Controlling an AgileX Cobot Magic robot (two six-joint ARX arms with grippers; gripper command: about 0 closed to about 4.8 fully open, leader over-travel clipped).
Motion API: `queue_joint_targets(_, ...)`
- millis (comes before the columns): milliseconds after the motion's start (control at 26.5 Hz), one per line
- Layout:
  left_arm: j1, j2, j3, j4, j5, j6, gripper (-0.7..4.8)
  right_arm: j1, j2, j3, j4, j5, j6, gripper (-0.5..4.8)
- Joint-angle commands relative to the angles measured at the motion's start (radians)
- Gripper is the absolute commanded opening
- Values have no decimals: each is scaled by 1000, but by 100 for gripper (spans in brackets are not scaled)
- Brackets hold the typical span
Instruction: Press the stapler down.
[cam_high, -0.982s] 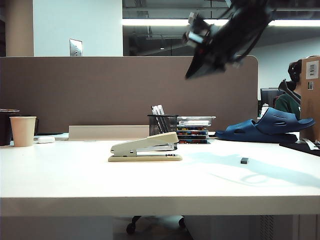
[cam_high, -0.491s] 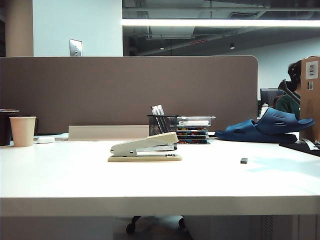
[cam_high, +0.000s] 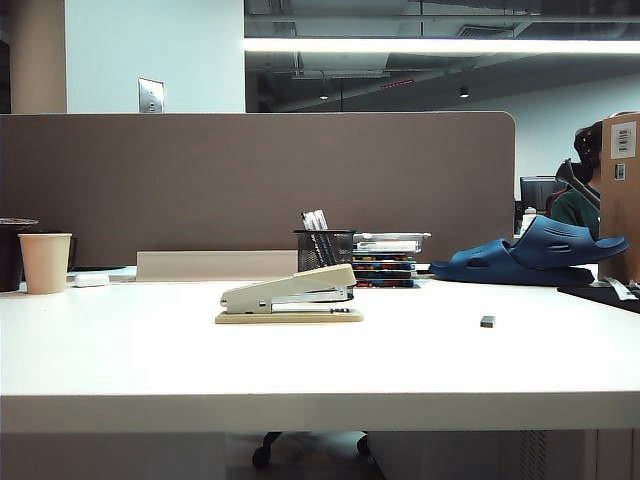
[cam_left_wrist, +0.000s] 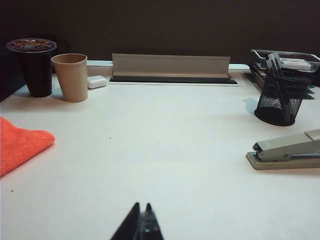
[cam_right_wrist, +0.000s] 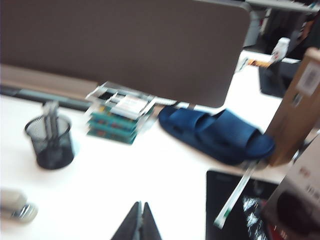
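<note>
Only the fingertips show. The left gripper (cam_left_wrist: 141, 223) ends in thin black tapered blades. The right gripper (cam_right_wrist: 141, 220) looks identical: dark, pointed, plain.

A bright ceiling light strip (cam_high: 440, 45) lights the white counter (cam_high: 320, 365) evenly, with faint shadows. The exterior and left wrist views are sharp; the right wrist view is smeared with motion blur.

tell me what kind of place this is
Probably an open-plan office desk: a fabric partition behind the table, a mesh pen holder and stapler on it, long ceiling strip lights beyond.
</note>
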Motion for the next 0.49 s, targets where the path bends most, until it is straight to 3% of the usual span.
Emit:
queue_joint_targets(38,2,0,3,16,-2,4,-5,-1,-72,-100,61,2,14,-9)
queue_joint_targets(189,2,0,3,16,-2,5,-5,-1,-188,-262,132,9,82,-9)
queue_joint_targets(491,2,0,3,16,-7,5,-5,0,-375,-479,203,55,83,-9)
